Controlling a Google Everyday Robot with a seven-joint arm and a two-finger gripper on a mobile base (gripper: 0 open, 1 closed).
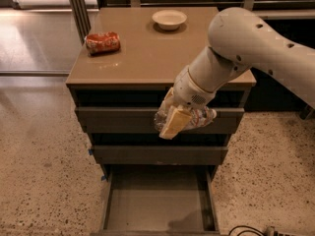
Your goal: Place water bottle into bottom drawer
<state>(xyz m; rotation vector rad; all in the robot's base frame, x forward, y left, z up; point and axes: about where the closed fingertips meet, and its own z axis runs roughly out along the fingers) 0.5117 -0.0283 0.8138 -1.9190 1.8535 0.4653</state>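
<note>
My gripper (173,118) hangs in front of the cabinet's upper drawers, its cream fingers (172,124) shut on the water bottle (199,118). The clear crinkled bottle lies sideways in the grip, its right end sticking out toward the right. The bottom drawer (157,200) is pulled open below, a shallow tray with a plain grey inside. The bottle hangs well above the drawer, roughly over its back edge. The white arm comes in from the upper right and hides part of the cabinet top.
A crushed red-orange can (102,43) lies at the left of the cabinet top (138,58). A small cream bowl (169,19) stands at the back. The two upper drawers (118,119) are closed. Speckled floor surrounds the cabinet; a cable (246,230) lies at the bottom right.
</note>
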